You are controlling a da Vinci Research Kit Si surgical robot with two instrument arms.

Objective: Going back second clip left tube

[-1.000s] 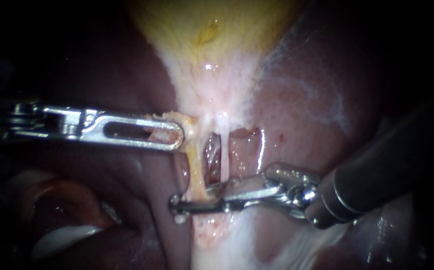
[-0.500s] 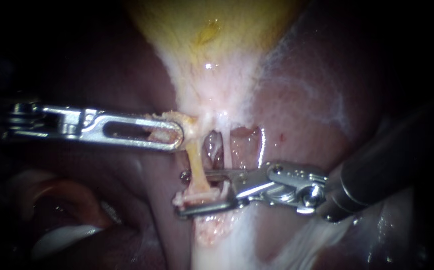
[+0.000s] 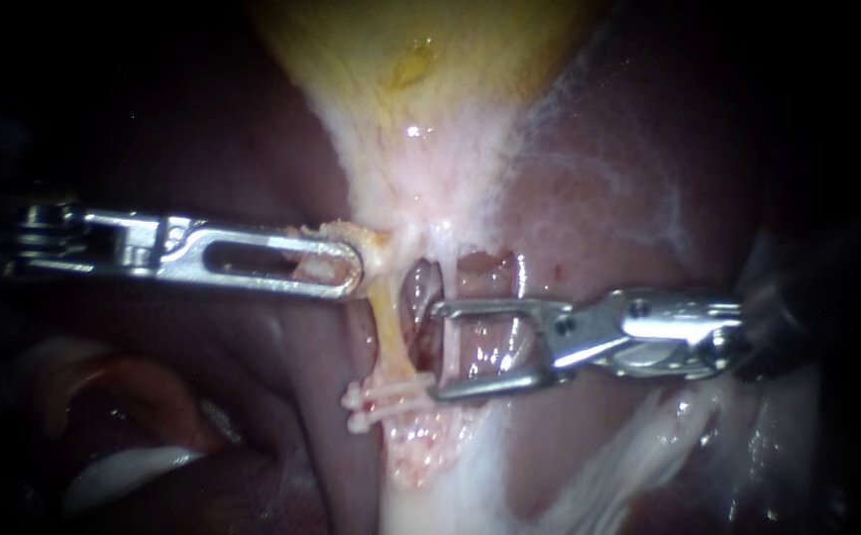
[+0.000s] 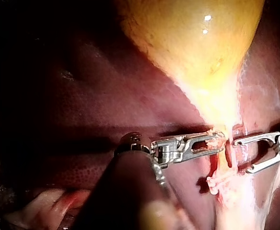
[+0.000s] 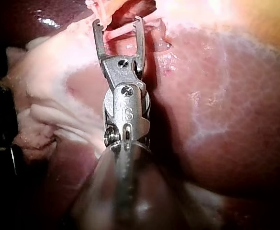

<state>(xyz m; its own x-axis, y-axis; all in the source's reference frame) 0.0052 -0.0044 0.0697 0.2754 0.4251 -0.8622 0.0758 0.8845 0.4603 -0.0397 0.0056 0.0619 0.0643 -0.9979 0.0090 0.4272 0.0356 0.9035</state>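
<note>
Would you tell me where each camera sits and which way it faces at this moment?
Endoscope: close in, facing the gallbladder and clip; left instrument and right instrument enter from opposite sides.
Left wrist: on the left arm, looking along its shaft to jaws shut on tissue.
Right wrist: on the right arm, looking along its shaft to open jaws.
Left wrist and endoscope share the clip.

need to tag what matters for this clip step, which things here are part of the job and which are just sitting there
Part of the job:
- left tube
- white clips across it
- right instrument, jaws open beside the clips
- left instrument, jaws shut on neck tissue

Just there:
- right tube
- liver
- gallbladder
</note>
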